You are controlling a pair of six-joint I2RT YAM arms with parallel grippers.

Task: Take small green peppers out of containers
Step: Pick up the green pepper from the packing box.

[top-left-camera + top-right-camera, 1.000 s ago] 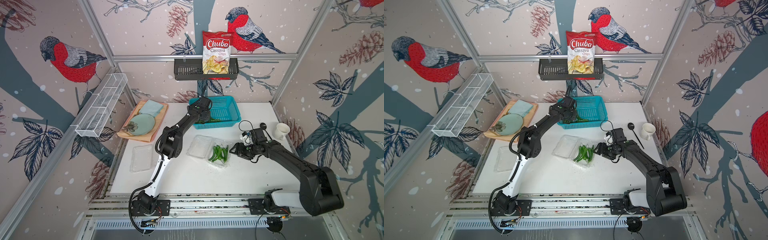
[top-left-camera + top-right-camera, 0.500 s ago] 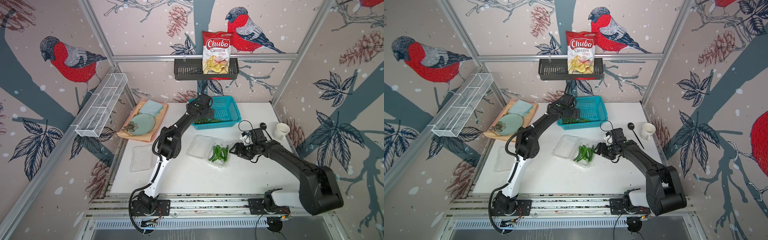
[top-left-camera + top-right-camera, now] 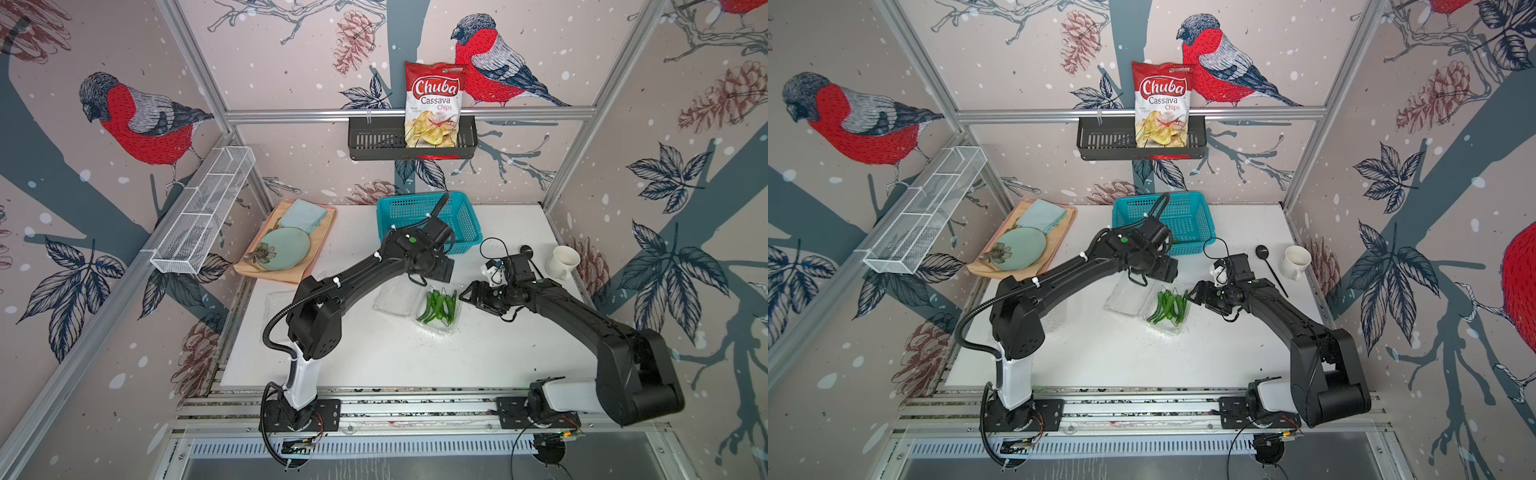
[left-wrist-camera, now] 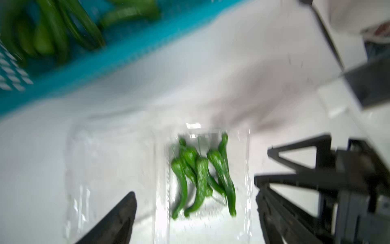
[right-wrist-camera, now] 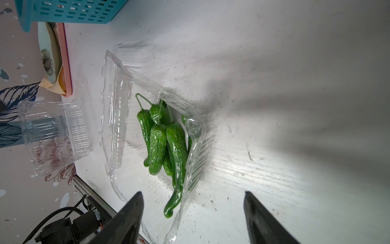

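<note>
Several small green peppers (image 3: pixel 438 306) (image 3: pixel 1169 308) lie in an open clear container (image 3: pixel 440 326) mid-table, its lid (image 3: pixel 394 296) folded flat beside it. The other container (image 5: pixel 52 137) stands empty by the table's left edge, partly behind the left arm in a top view (image 3: pixel 276 305). More peppers (image 4: pixel 52 31) lie in the teal basket (image 4: pixel 105 69). My left gripper (image 4: pixel 195 194) hovers open and empty above the open container. My right gripper (image 5: pixel 193 193) (image 3: pixel 467 295) is open and low at that container's right side, with its wall and one pepper tip (image 5: pixel 169 208) just ahead.
The teal basket (image 3: pixel 409 212) stands at the back. A white mug (image 3: pixel 563 262) and black spoon (image 3: pixel 1262 251) are at the right. An orange tray (image 3: pixel 320 232) with plate and cloth sits back left. A chips bag (image 3: pixel 432 104) sits in the black wall basket.
My left gripper has opened and swung back from over the teal basket to above the open container. The right arm has hardly moved.
</note>
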